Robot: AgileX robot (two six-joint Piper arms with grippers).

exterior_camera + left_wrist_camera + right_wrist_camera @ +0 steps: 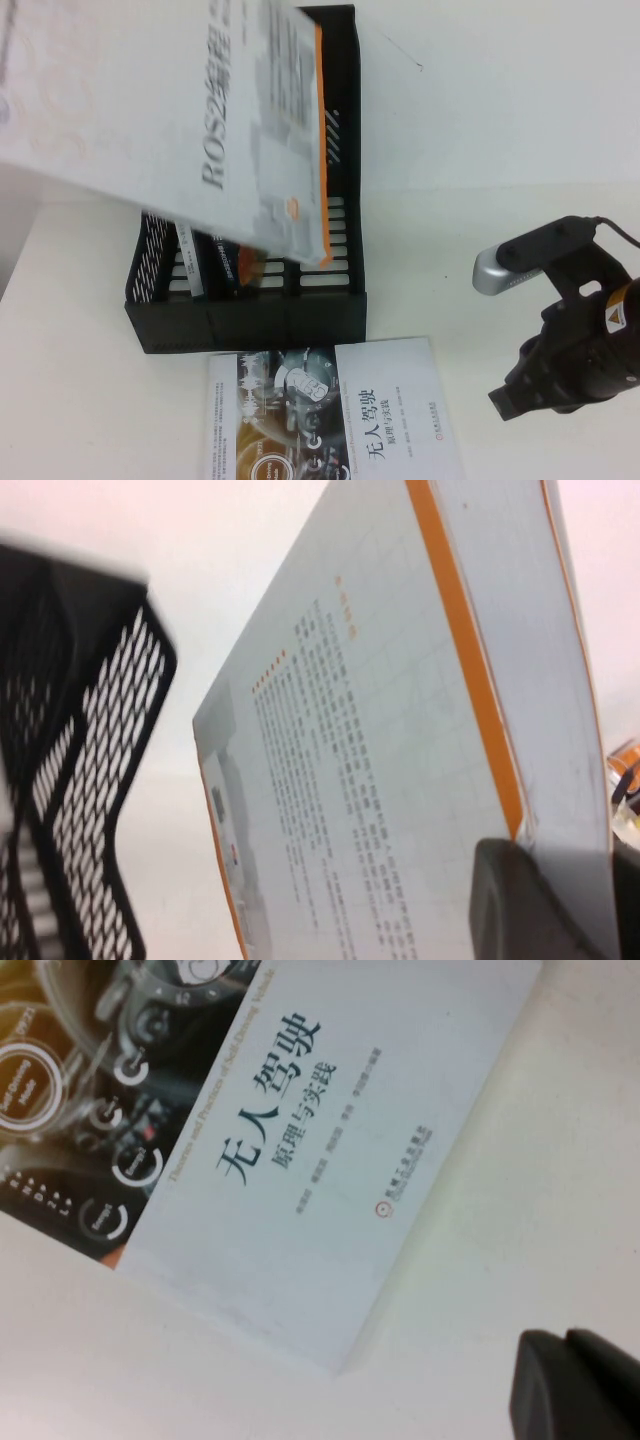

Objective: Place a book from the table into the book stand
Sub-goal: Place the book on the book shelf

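The book (200, 110), white-grey with an orange stripe and a black "ROS2" title, is held tilted in the air close to the high camera. Its lower corner hangs over the black book stand (250, 315) on the table (80, 400). In the left wrist view my left gripper (575, 900) is shut on the book (380, 780) near its orange edge, with the book stand (90, 780) to one side. This gripper is outside the high view. My right gripper (510, 395) rests shut and empty low over the table at the right.
A white book with a dark photo panel (340, 420) lies flat in front of the stand, and the right wrist view shows it too (300, 1140). A dark blue book (232, 265) stands in a slot of the rack. The right arm's camera housing (510, 265) sticks up.
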